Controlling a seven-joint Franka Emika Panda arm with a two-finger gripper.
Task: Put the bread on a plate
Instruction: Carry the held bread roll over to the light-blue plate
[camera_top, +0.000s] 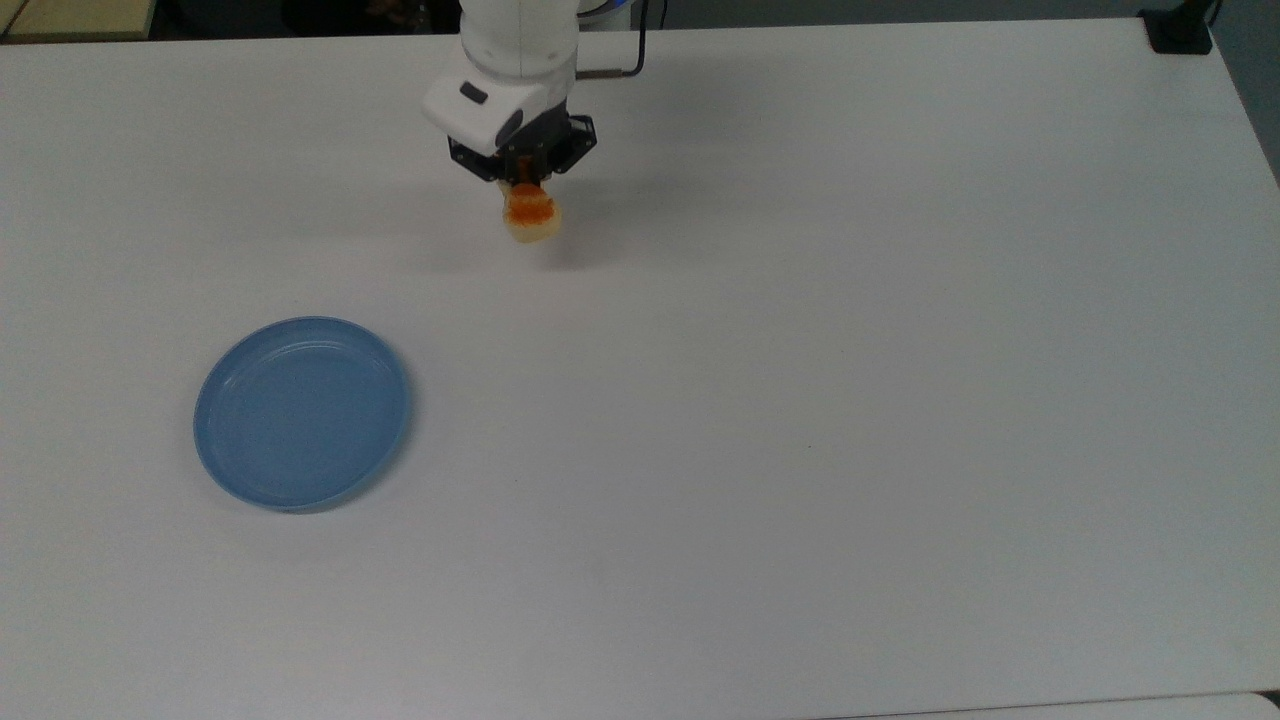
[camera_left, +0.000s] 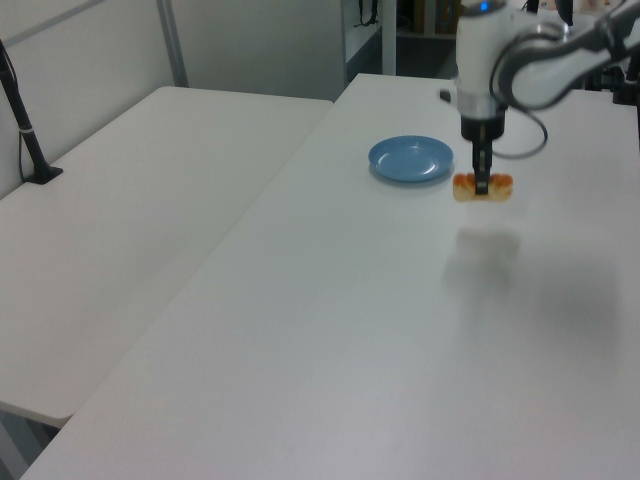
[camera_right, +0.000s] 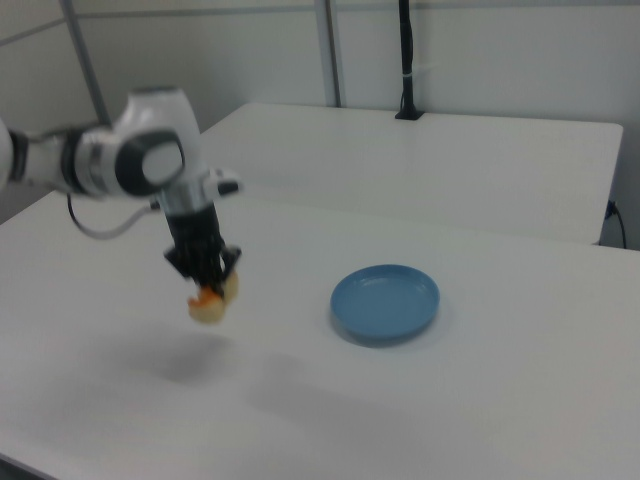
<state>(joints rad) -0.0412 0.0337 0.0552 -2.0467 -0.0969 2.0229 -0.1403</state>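
— What does the arm look like?

— A smooth white rounded plastic robot arm (camera_left: 478, 55) with pale grey joint bands; the right view shows a dark grey round cap on the side of one joint.

— Any lights or markings?

— A small blue light glows at its top in the left view. The white wrist block carries a small dark oval mark in the top view.

— And the end of it?

— A black two-finger gripper (camera_top: 522, 186) on a black angular mount under the white block.

— Cables?

— A thin black cable (camera_top: 637, 45) loops from the wrist to a short metal stub at its side.
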